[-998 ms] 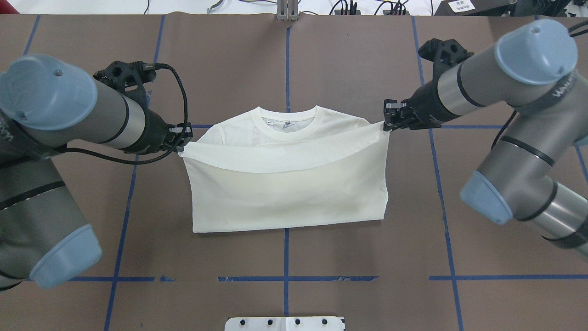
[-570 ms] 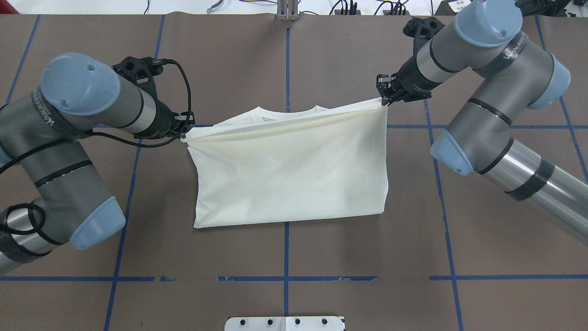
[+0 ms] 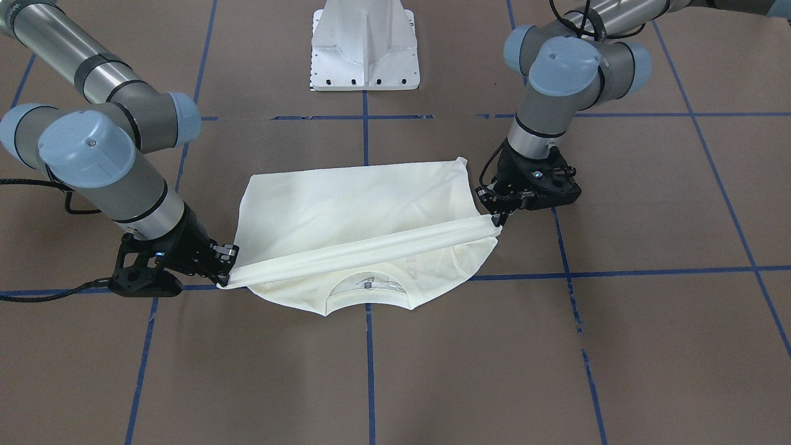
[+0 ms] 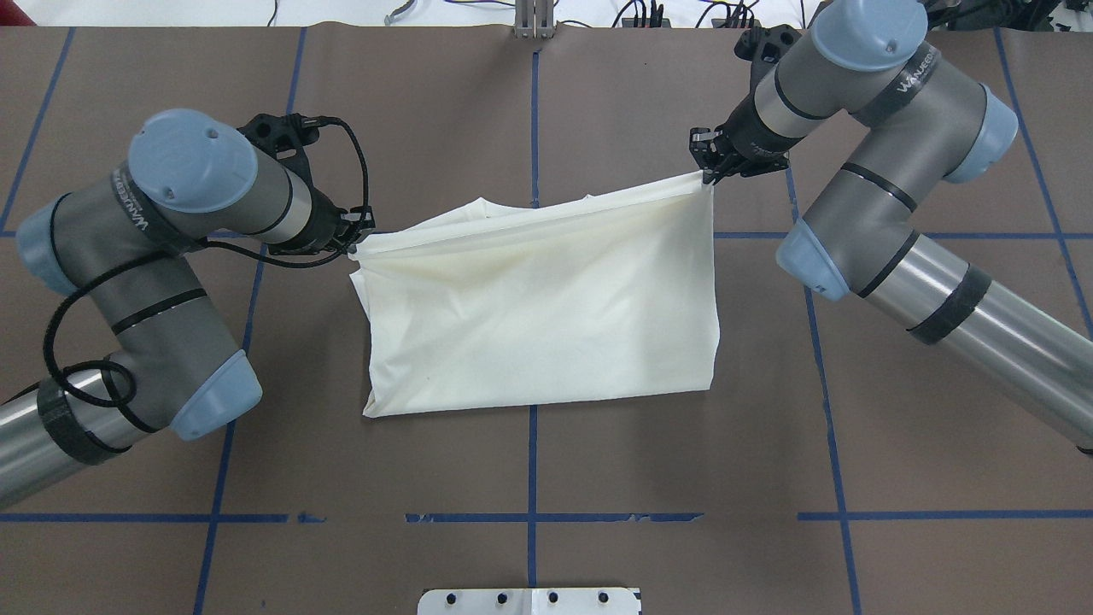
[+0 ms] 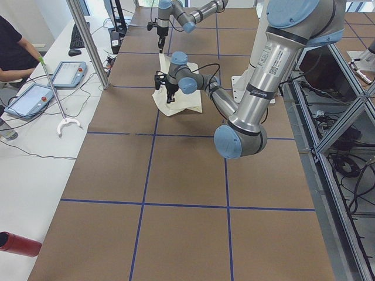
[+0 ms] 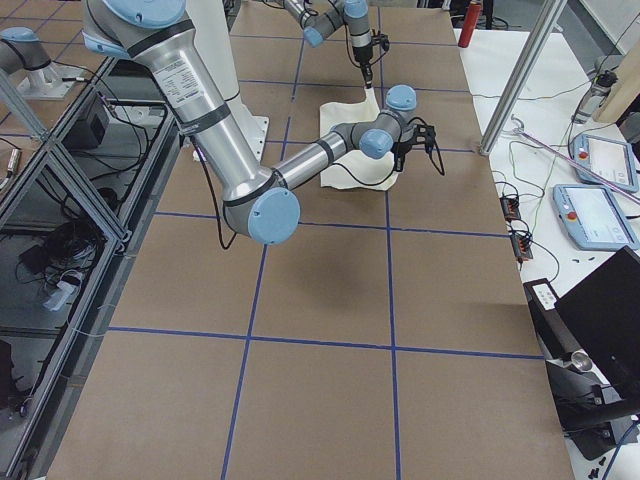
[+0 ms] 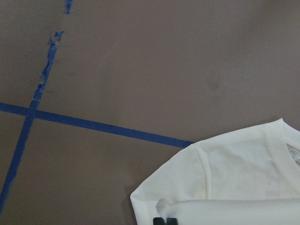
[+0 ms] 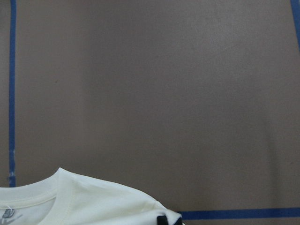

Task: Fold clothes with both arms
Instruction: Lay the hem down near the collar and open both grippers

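Brown bench (image 4: 529, 102) crossed by blue tape lines (image 4: 531, 478) carries a cream-white shirt (image 4: 538, 316) at its centre. Left end effector (image 4: 352, 245) and right end effector (image 4: 705, 177) each clamp a corner of its raised hem, stretched above the collar (image 3: 366, 295).

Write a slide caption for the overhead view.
Mid-fold: left gripper and right gripper hold the shirt by its lifted edge.

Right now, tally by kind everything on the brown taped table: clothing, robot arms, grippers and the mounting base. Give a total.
Cream-white shirt: 1
Grey-and-silver jointed arms: 2 (left arm, right arm)
Black two-finger grippers: 2 (left gripper, right gripper)
White pedestal base: 1
Total: 6
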Robot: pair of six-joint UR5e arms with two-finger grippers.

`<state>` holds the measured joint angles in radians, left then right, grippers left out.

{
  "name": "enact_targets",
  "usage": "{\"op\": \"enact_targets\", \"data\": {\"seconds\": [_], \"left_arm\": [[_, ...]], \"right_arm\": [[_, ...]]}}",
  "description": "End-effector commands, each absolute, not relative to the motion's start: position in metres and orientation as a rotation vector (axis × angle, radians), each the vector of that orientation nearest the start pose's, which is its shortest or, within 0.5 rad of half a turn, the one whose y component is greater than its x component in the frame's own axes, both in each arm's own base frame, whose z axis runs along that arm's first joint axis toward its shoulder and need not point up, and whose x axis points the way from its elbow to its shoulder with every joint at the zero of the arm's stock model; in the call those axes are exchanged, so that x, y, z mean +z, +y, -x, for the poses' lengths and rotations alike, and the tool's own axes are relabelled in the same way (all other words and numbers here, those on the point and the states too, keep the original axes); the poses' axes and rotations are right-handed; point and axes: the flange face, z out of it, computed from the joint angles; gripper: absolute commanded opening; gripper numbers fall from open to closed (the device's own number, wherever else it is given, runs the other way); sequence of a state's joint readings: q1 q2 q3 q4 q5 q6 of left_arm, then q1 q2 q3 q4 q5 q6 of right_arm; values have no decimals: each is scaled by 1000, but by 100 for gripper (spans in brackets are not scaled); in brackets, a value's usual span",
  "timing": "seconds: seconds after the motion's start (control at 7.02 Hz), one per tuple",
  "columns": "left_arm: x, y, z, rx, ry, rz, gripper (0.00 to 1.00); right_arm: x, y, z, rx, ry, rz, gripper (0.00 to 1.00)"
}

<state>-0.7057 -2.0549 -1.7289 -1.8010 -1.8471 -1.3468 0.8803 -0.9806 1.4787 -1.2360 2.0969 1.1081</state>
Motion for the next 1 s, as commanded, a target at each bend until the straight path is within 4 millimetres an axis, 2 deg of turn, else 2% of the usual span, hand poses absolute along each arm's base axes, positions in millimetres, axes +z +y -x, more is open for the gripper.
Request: {"op": "enact_targets", "data": {"seconds": [0.0,0.29,0.43,0.57,0.86], "left_arm": [[273,-520,-448,-356,901,-145,0],[276,-522,-448,-360,893,-149,0],[279,-524,-448,-366,881,-162,56],[283,-527,-449,-365,871,-163,100],[278,-534,-435,-378,880,-178,100]], "right_arm": [[300,-597,412,149,-944,-131,0],[300,-594,416,136,-945,-133,1],[305,-596,417,140,-935,-126,99],[309,-596,417,140,-932,-123,100],[301,-585,416,123,-954,-128,100]]}}
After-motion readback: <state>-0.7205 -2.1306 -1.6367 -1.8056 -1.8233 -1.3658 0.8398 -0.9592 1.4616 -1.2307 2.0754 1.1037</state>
